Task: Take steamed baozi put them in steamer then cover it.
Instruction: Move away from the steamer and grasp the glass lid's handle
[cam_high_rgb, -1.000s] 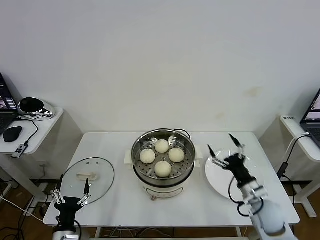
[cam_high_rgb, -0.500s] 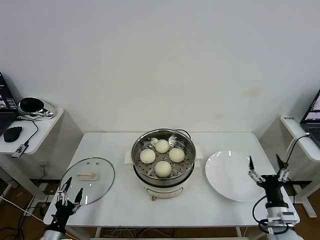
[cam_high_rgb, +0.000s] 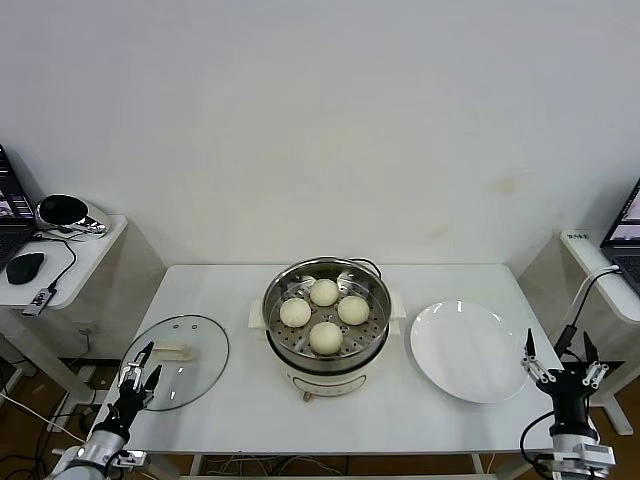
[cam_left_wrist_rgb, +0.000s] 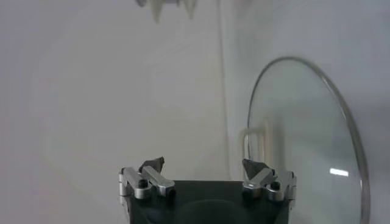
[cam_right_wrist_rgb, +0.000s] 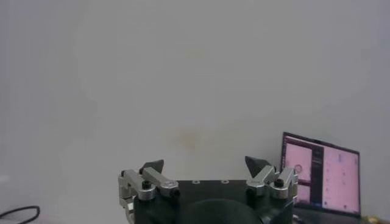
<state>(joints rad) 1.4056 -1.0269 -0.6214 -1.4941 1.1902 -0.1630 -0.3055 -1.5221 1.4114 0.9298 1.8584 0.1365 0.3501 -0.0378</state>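
All four baozi (cam_high_rgb: 324, 313) sat in the steamer (cam_high_rgb: 326, 330); the open, empty left gripper (cam_high_rgb: 137, 375) hovered by the glass lid (cam_high_rgb: 176, 361), needing its handle (cam_high_rgb: 172, 351). The right gripper (cam_high_rgb: 562, 365) idled open.

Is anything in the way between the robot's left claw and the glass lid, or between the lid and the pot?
Nothing visible. The open left gripper hovers at the cover's near edge, and only bare table lies between the cover and the steamer, which stands open-topped with four baozi inside.
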